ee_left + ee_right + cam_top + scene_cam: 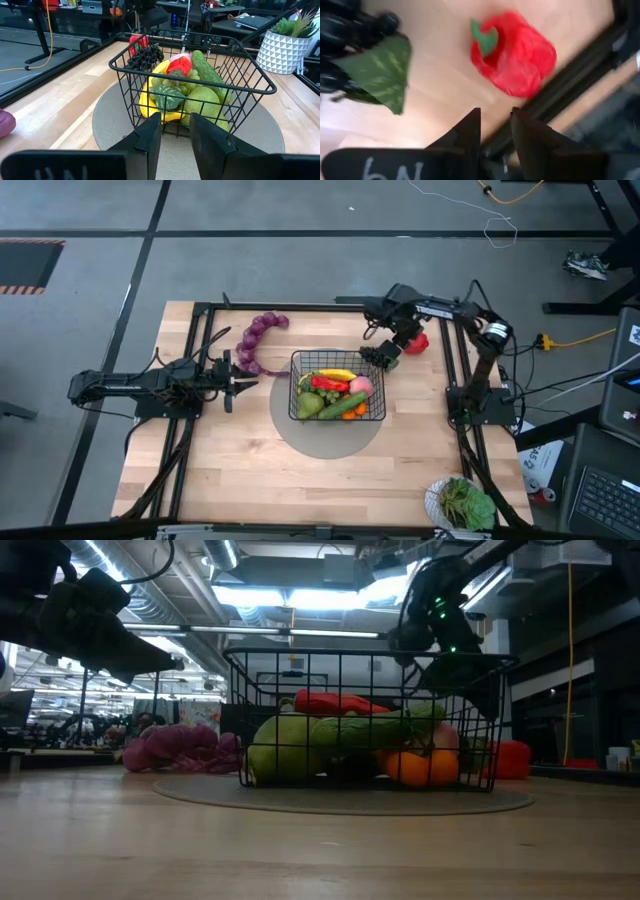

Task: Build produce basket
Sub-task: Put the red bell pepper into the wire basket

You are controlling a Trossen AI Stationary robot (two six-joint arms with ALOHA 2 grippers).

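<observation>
You are well into filling the basket (337, 398): it sits on a round grey mat (325, 437) at mid-desk, already holding a banana, a red pepper, a cucumber, a pear, a peach and oranges. 3 pieces are outside it. The purple onion string (257, 342) lies on the desk beyond the basket's left corner, the loose red pepper (417, 342) lies beyond its right corner by the black frame, and a dark grape bunch with a green leaf (355, 55) sits just outside the basket's far right corner.

Your right gripper (385, 352) hovers by that corner, above the dark grapes, fingers a narrow gap apart and empty. Your left gripper (230, 385) waits left of the basket, fingers likewise slightly apart, holding nothing.

Next, widen the right fingers, drop onto the grapes or pepper, and carry it over the rim
</observation>
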